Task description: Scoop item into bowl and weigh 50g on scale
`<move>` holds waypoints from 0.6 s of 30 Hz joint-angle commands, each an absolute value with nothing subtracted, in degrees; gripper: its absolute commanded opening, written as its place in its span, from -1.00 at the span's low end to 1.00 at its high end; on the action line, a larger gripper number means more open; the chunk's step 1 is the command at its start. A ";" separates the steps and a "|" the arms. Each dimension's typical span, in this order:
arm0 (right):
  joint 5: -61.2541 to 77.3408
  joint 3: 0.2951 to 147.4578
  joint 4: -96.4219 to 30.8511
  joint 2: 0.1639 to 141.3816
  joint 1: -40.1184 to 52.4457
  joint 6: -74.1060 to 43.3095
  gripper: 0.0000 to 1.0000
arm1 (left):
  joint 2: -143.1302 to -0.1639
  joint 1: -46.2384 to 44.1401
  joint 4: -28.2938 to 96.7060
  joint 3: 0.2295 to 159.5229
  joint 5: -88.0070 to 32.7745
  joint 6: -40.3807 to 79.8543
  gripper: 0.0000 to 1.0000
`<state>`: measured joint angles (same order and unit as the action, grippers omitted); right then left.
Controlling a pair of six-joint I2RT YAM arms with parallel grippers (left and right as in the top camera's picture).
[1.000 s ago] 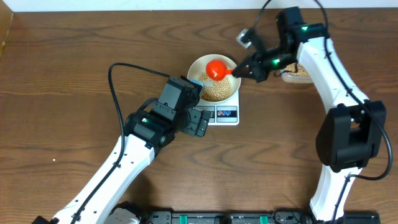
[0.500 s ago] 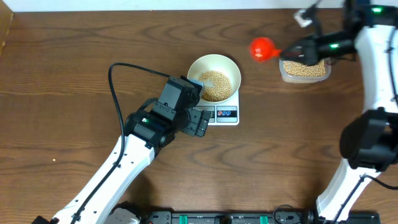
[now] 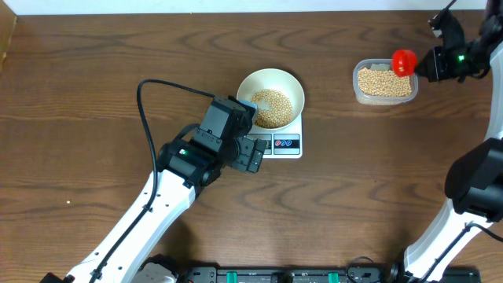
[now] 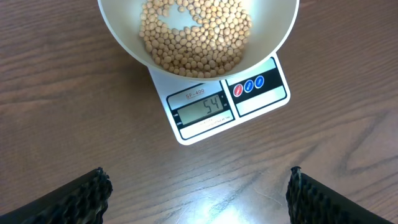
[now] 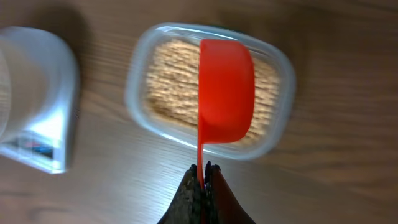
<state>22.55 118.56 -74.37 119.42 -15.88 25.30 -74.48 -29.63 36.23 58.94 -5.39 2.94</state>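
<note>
Wooden table carried the scale under the bowl of beans for weighing. Wide left jaws held nothing; right jaws pinched a scoop above the container.

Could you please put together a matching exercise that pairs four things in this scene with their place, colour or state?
Things:
1. white bowl
2. red scoop
3. clear container
4. left pincer

Descriptions:
a. wide open
b. see-through
c. sitting on the scale
d. gripped by the right pincer

Pairs: 1-c, 2-d, 3-b, 4-a
</note>
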 commanded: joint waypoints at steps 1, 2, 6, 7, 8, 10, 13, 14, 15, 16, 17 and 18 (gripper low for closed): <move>9.10 119.68 -73.73 119.48 -12.91 24.75 -0.98 | -74.06 -29.43 36.42 59.02 -4.45 2.76 0.84; 7.31 119.68 -73.67 119.48 -12.12 24.97 -0.98 | -74.06 -29.43 36.45 59.02 -4.45 2.76 0.85; 3.40 119.68 -73.71 119.48 -9.69 25.80 -0.98 | -74.06 -29.43 36.45 59.02 -4.45 2.76 0.85; 2.50 119.68 -73.71 119.48 -9.08 25.78 -0.98 | -74.06 -29.43 36.45 59.02 -4.45 2.76 0.85; 1.56 119.68 -73.69 119.48 -8.54 25.78 -0.98 | -74.06 -29.43 36.45 59.02 -4.45 2.76 0.85; -1.48 119.68 -73.56 119.48 -7.27 25.78 -0.98 | -74.06 -29.43 36.45 59.02 -4.45 2.76 0.85; -7.25 119.68 -72.95 119.48 -5.72 25.78 -0.98 | -74.06 -29.43 36.45 59.02 -4.45 2.76 0.85; -8.99 119.68 -72.60 119.48 -5.21 25.78 -0.98 | -74.06 -29.43 36.45 59.02 -4.45 2.76 0.85; -10.61 119.68 -72.25 119.48 -4.71 25.78 -0.98 | -74.06 -29.43 36.45 59.02 -4.45 2.76 0.85; -12.19 119.68 -71.75 119.48 -4.12 25.78 -0.98 | -74.06 -29.43 36.45 59.02 -4.45 2.76 0.85; -13.41 119.68 -71.24 119.48 -3.46 25.80 -0.98 | -74.06 -29.43 36.42 59.02 -4.45 2.76 0.85; -14.46 119.68 -70.87 119.48 -2.81 25.82 -0.98 | -74.06 -29.43 36.45 59.02 -4.45 2.79 0.85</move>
